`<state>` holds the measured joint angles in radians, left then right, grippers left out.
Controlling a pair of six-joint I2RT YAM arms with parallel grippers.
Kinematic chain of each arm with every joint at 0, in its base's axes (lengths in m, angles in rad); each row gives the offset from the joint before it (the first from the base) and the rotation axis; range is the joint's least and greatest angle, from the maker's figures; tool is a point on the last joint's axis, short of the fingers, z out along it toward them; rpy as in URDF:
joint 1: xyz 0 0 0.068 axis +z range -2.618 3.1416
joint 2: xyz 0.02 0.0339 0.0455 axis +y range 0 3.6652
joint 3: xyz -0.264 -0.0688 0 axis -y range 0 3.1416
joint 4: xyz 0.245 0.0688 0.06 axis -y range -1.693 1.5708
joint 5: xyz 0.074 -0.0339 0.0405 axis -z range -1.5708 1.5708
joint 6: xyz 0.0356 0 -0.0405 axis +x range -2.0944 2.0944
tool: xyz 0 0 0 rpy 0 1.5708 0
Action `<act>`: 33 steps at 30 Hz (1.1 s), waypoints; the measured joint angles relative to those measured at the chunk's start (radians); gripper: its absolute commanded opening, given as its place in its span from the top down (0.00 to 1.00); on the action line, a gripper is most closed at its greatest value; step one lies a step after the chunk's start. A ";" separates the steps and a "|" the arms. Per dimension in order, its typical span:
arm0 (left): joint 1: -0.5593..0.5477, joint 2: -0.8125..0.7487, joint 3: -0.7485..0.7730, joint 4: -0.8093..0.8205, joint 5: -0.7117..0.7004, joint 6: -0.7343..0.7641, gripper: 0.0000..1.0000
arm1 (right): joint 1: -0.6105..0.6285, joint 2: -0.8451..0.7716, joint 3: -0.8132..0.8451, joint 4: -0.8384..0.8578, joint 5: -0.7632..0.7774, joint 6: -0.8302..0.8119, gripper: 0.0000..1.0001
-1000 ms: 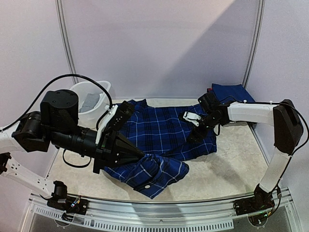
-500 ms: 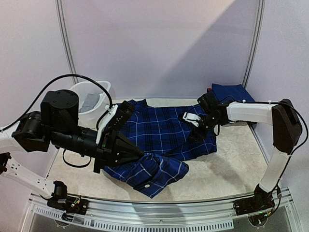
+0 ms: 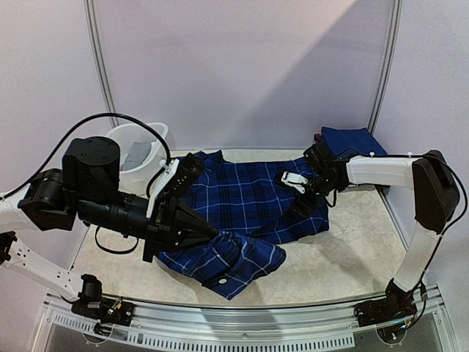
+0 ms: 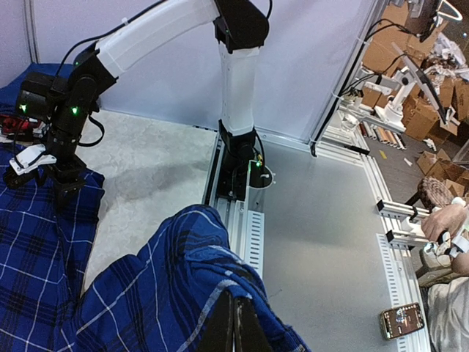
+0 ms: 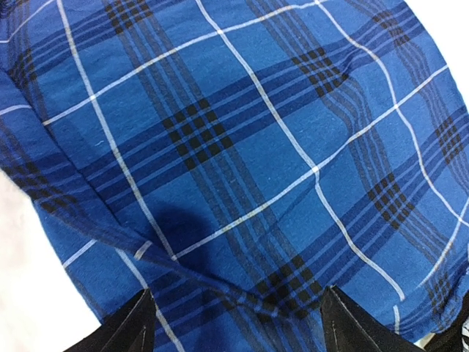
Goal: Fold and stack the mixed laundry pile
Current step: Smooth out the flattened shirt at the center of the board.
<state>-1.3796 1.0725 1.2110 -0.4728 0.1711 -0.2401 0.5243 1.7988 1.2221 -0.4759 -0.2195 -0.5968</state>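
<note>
Since a second ago my right gripper [image 3: 295,178] has edged slightly rightward, spread and empty over the plaid shirt [image 3: 242,198] on the table [image 3: 352,246], while my left gripper [image 3: 211,236] clenches its near fold, so I'd lower squarely onto the hem before closing.

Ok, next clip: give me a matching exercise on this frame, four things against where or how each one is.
Things
1. left gripper
2. right gripper
3. white basket
4. folded dark blue cloth

Place or state
A. at the far right corner of the table
B. open over the plaid shirt
C. at the far left of the table
D. shut on a fold of the plaid shirt

Pairs: 1-D, 2-B, 3-C, 4-A
</note>
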 measured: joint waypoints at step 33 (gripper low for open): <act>0.019 -0.017 -0.017 -0.004 0.000 0.000 1.00 | 0.042 0.076 0.029 -0.048 -0.007 0.025 1.00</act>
<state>-1.3609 1.0554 1.1938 -0.4767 0.1707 -0.2405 0.5663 1.8751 1.2514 -0.5240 -0.2264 -0.5716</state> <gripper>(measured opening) 0.003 0.010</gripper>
